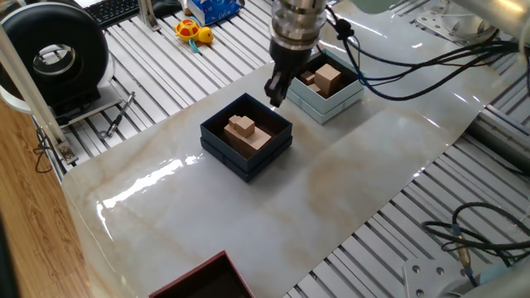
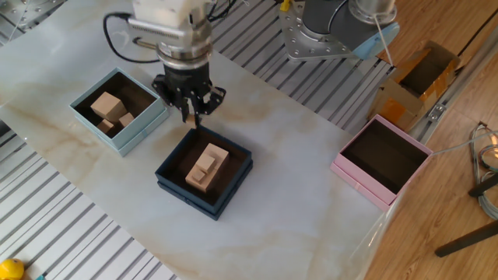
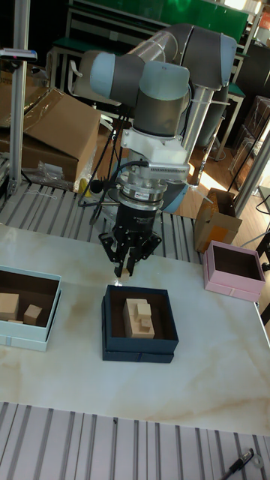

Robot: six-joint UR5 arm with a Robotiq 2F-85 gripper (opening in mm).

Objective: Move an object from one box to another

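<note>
One fixed view: gripper (image 1: 274,97) hung above the gap btwn the dark navy box (image 1: 247,137) and the pale blue-grey box (image 1: 325,88), fingers nearly together; a small block wasn't clear here, too small to tell. Stepped wooden block (image 1: 246,132) sat inside the navy box; big tan cube (image 1: 328,78) lay in the pale box w/ another piece beside it. Both boxes stood on the marble counter (image 1: 248,215). The other fixed view: gripper (image 2: 191,118) was clamped on the small wooden block (image 2: 191,119), a light-brown bit showing btwn the fingertips, raised off the navy box (image 2: 205,173) just past its far rim, toward the pale box (image 2: 119,110). Stepped block (image 2: 205,168) lay in the navy box; tan cube (image 2: 106,105) plus a smaller piece (image 2: 125,120) in the pale box. Pink box (image 2: 381,161) stood well apart, right of the navy box. Tall fixed view: gripper (image 3: 127,270) hovered just above the navy box's (image 3: 139,324) back wall, fingers drawn in; block itself hard to make out. Pale box (image 3: 27,308) to the navy box's left, pink box (image 3: 233,271) to its right.
</note>
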